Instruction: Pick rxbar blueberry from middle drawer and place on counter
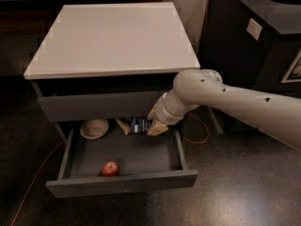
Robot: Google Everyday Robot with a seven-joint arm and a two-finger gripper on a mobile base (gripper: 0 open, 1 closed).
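Dim; counter [113, 36] glares, gripper [149, 125] sits shadowed over middle drawer [122, 185].

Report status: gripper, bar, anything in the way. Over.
Gripper at back of open middle drawer, right at the rxbar blueberry. Bar not yet on counter. Bowl and apple in drawer, apart from gripper.

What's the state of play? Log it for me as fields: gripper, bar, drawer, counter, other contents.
gripper: at the back of the open drawer, shut on the rxbar blueberry
rxbar blueberry: in the gripper, over the drawer's back
middle drawer: pulled open
counter: bar not yet on it
other contents: red apple near the front, pale bowl at back left
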